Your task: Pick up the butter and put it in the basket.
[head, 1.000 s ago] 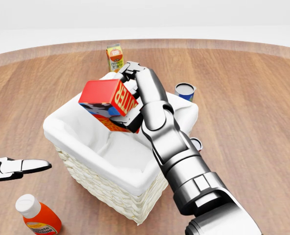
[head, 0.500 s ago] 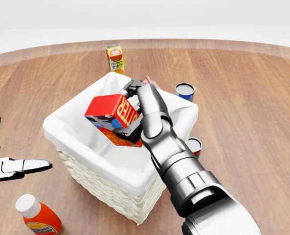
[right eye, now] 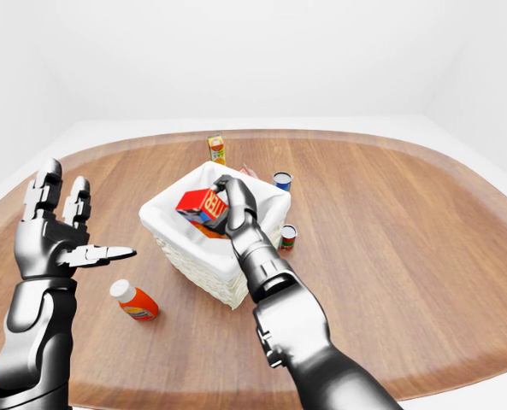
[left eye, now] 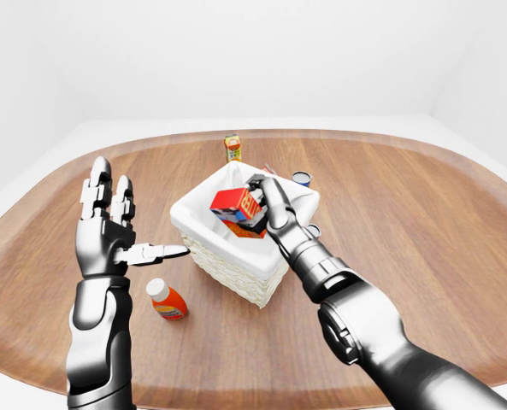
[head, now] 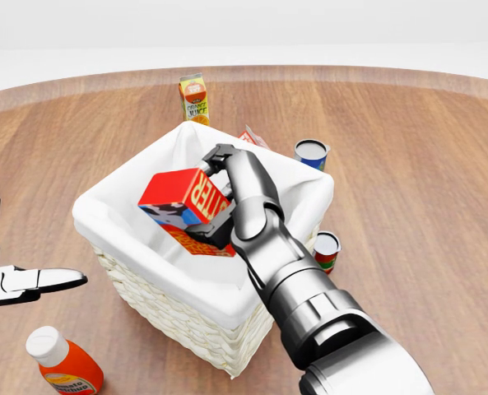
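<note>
Head view shows the right hand [head: 213, 203] closed around the butter [head: 182, 206], with dark fingers pinching its end. The butter is a box with a red top, white letters on an orange-red end, and a black, white and blue picture on its side. It is tilted and sits over the open top of the basket [head: 128, 280], low between the white cloth walls. The basket is woven and pale, with a white lining folded over its rim. The left hand [left eye: 108, 226] is up beside the basket, well apart from it, with its fingers spread wide and holding nothing. Around the basket on the brown wooden table [head: 425, 164] are two cans [head: 311, 152], one small juice carton [head: 194, 97], and one orange bottle [head: 62, 362] with a white cap.
</note>
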### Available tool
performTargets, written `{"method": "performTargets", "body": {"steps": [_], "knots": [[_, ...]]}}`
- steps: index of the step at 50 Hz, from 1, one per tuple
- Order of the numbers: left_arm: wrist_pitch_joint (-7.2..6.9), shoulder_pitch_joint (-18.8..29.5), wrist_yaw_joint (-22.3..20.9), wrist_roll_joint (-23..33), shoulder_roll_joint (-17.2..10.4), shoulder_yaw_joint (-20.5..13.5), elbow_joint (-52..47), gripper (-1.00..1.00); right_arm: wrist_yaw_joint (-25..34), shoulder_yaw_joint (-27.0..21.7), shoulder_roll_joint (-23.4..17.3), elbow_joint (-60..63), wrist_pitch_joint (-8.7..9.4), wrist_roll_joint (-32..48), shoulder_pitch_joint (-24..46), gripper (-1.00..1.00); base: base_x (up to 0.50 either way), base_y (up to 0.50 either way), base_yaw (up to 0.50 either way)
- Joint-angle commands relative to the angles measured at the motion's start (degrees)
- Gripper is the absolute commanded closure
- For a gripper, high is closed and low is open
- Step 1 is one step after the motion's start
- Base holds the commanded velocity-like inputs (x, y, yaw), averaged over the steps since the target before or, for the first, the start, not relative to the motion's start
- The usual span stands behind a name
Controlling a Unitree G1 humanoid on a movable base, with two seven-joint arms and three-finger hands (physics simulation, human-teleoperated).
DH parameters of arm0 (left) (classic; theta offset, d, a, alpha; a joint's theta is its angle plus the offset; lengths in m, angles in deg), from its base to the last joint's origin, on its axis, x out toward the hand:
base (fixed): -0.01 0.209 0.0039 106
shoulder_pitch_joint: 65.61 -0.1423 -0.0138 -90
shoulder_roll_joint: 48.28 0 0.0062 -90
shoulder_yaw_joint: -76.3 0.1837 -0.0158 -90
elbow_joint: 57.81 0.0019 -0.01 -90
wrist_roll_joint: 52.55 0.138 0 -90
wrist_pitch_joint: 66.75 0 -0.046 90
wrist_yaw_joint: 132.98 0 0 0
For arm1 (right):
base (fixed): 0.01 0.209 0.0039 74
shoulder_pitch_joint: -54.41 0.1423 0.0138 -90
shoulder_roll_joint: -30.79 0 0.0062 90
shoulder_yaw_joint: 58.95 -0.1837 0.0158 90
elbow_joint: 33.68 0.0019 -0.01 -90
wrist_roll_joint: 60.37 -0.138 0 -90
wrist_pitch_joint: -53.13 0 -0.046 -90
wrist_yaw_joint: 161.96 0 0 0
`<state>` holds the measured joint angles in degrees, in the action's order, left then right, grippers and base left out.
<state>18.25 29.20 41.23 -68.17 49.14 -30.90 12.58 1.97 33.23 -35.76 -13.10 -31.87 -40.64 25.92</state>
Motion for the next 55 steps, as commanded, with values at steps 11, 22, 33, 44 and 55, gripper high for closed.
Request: {"method": "performTargets", "body": {"steps": [11, 22, 33, 44, 55], "knots": [[0.00, -0.1, -0.1, 0.0, 0.0, -0.1, 0.4, -1.00, -2.0, -0.3, 0.6, 3.7, 0.00, 0.4, 0.2, -1.00, 0.00, 0.00, 0.00], [0.00, -0.2, -0.2, -0.1, 0.0, -0.1, 0.4, -1.00, -1.4, 0.3, 1.2, 6.4, 0.00, 0.8, -0.9, -1.00, 0.00, 0.00, 0.00], [0.00, -0.3, -0.3, 0.1, 0.1, 0.1, 0.3, -1.00, 4.0, 2.7, 1.4, 27.1, 0.00, 2.5, -9.5, -1.00, 0.00, 0.00, 0.00], [0.00, -0.7, -0.3, 0.5, 0.4, 0.5, -1.0, -1.00, 12.2, 5.3, 1.4, 53.2, 0.00, 6.6, -21.2, -1.00, 0.00, 0.00, 0.00], [0.00, -0.6, -0.6, 1.0, 0.6, 0.8, -0.8, -1.00, 17.5, 6.2, 0.4, 68.2, 0.00, 8.7, -29.4, -1.00, 0.00, 0.00, 0.00]]}}
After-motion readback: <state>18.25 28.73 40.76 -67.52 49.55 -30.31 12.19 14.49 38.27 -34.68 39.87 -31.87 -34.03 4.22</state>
